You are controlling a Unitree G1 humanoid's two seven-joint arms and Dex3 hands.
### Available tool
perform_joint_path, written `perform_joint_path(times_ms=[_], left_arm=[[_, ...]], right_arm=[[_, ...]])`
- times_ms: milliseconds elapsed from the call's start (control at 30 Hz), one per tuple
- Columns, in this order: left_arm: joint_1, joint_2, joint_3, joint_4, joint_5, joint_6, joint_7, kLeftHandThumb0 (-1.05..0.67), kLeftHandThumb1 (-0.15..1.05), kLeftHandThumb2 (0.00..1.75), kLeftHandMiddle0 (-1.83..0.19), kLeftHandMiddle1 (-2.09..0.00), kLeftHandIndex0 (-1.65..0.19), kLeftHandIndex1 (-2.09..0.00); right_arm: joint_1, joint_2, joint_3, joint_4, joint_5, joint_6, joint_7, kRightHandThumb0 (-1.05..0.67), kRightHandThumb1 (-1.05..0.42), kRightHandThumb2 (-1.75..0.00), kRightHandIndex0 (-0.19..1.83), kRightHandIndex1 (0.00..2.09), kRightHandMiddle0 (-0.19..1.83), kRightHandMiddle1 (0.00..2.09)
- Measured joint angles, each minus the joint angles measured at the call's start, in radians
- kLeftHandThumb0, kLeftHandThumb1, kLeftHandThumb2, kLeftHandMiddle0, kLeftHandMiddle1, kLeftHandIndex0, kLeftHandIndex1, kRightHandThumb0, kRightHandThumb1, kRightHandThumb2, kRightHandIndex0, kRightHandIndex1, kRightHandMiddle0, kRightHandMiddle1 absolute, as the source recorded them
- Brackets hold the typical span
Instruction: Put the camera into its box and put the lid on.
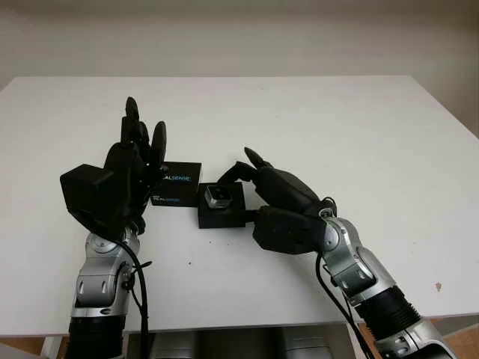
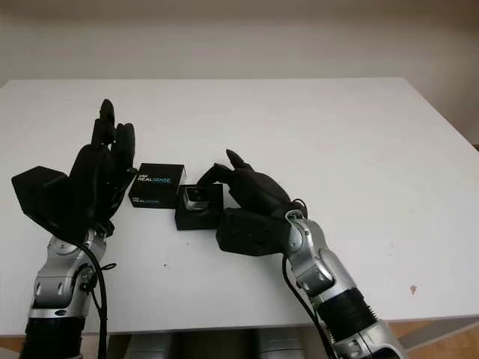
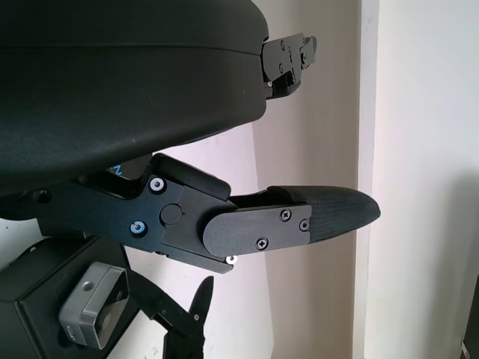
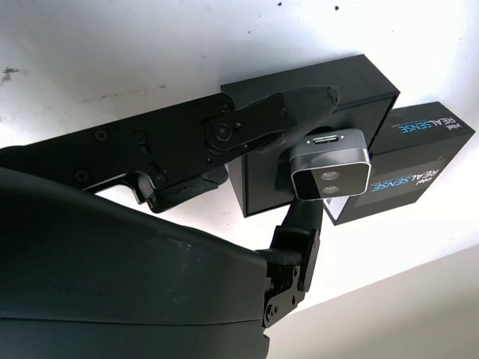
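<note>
The small silver camera (image 1: pixel 218 196) sits upright on the open black box (image 1: pixel 222 215) near the middle of the table. My right hand (image 1: pixel 230 182) reaches in from the right and is open around the camera. In the right wrist view one finger (image 4: pixel 292 108) lies along one side of the camera (image 4: pixel 330 163) and the thumb (image 4: pixel 299 232) is at the opposite side. The black lid (image 1: pixel 177 185), printed RealSense, sits at the box's left side. My left hand (image 1: pixel 142 142) is open, held level above the table just left of the lid.
The white table (image 1: pixel 337 127) stretches wide behind and to the right of the box. Its front edge (image 1: pixel 247 320) runs close below my arms. A beige wall rises behind the far edge.
</note>
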Motion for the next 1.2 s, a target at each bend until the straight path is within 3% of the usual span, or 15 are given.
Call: perform_joint_path(times_ms=[267,633,867,1200], left_arm=[[0.0,-0.001,0.0,0.0,0.0,0.005,0.011,-0.74,1.05,0.52,0.19,0.0,0.19,0.0],[0.001,-0.001,-0.001,-0.001,-0.001,0.006,0.002,-0.74,1.05,0.53,0.19,0.0,0.19,0.0],[0.007,-0.001,-0.001,-0.001,0.002,0.006,0.003,-0.74,1.05,0.53,0.19,0.0,0.19,0.0],[0.018,-0.001,-0.001,-0.014,0.002,0.013,0.005,-0.75,1.05,0.55,0.19,0.0,0.19,0.0]], right_arm=[[0.007,0.004,-0.031,-0.003,0.007,0.0,-0.043,-0.64,-0.96,-0.05,-0.13,0.06,0.15,0.14],[-0.009,0.034,-0.105,-0.002,0.054,-0.068,-0.166,-0.64,-0.9,-0.05,0.18,0.18,0.29,0.18],[-0.054,0.026,-0.12,0.027,0.088,-0.087,-0.123,-0.62,-0.87,-0.05,0.27,0.21,0.38,0.25],[-0.075,-0.005,-0.113,0.1,0.153,-0.106,0.044,-0.66,-0.84,-0.05,0.16,0.12,0.35,0.25]])
